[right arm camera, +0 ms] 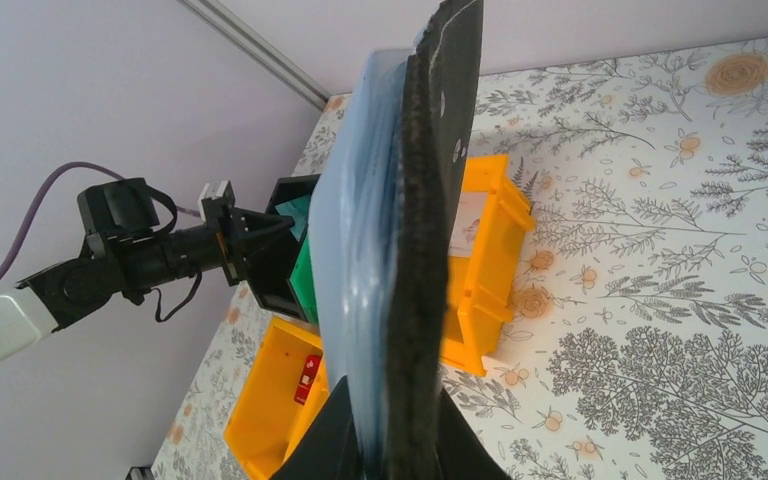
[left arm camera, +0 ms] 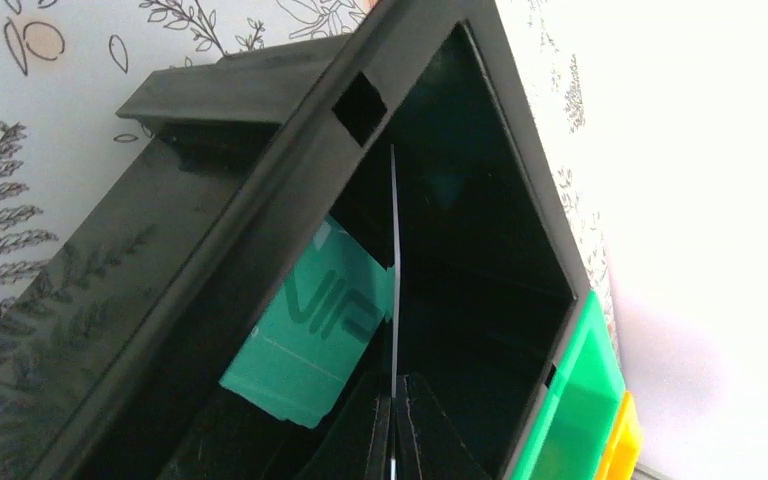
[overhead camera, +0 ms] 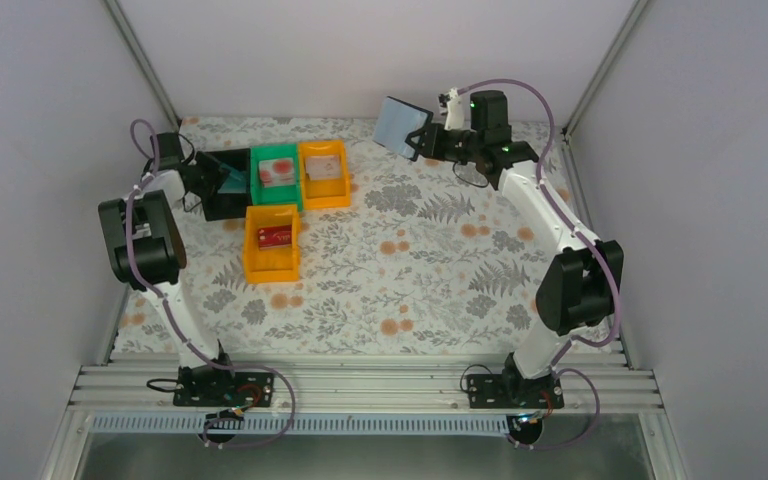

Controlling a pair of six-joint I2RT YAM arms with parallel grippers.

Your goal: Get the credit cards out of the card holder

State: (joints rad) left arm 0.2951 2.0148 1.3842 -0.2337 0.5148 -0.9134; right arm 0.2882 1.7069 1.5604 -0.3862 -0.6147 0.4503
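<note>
- Tool of left arm (left arm camera: 392, 440): closed on credit card (left arm camera: 394, 250), edge-on; black tray (left arm camera: 210, 230) ahead.
- Tool of right arm (right arm camera: 390, 440): clamped on card holder (right arm camera: 360, 250), upright, above bench (right arm camera: 660, 250).

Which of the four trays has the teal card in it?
The black tray, leftmost of the four and the only dark one, beside the green tray: the teal card sits inside it.

We count four trays: one green tray (overhead camera: 256, 182), one black tray (overhead camera: 222, 206) left of it, one orange tray (overhead camera: 344, 176) right of it, and a second orange tray (overhead camera: 272, 266) nearer than it. We count five credit cards, one in the left gripper and one per tray: teal card (overhead camera: 230, 176), whitish-red card (overhead camera: 277, 171), pale card (overhead camera: 323, 166), red card (overhead camera: 275, 236). We count one card holder (overhead camera: 402, 126).
</note>
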